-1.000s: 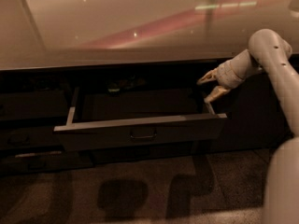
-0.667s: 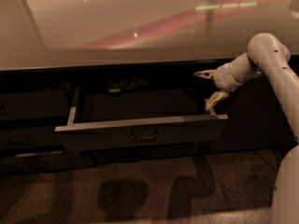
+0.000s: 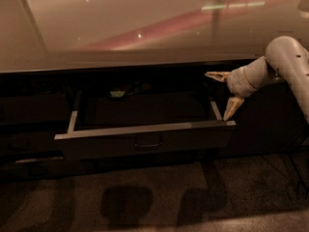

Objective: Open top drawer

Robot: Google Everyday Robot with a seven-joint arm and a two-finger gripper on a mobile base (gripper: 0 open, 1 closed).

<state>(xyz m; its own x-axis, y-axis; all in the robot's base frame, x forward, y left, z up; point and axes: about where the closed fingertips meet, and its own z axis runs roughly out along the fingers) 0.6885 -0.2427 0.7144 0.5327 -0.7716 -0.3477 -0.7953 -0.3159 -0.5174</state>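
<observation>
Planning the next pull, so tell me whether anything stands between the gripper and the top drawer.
Nothing visible does. The gripper, open, hangs at the right side of the pulled-out top drawer, its lower fingertip close above the drawer's right edge.

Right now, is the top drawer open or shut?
Open: the top drawer stands out from the cabinet, its tray interior exposed. The gripper, fingers spread, is at the drawer's right side.

The drawer (image 3: 106, 146) stands pulled out beneath the counter (image 3: 96, 33), with a small green thing (image 3: 117, 94) at its back. The gripper (image 3: 223, 92) hangs at the drawer's right side, fingers spread apart.
</observation>
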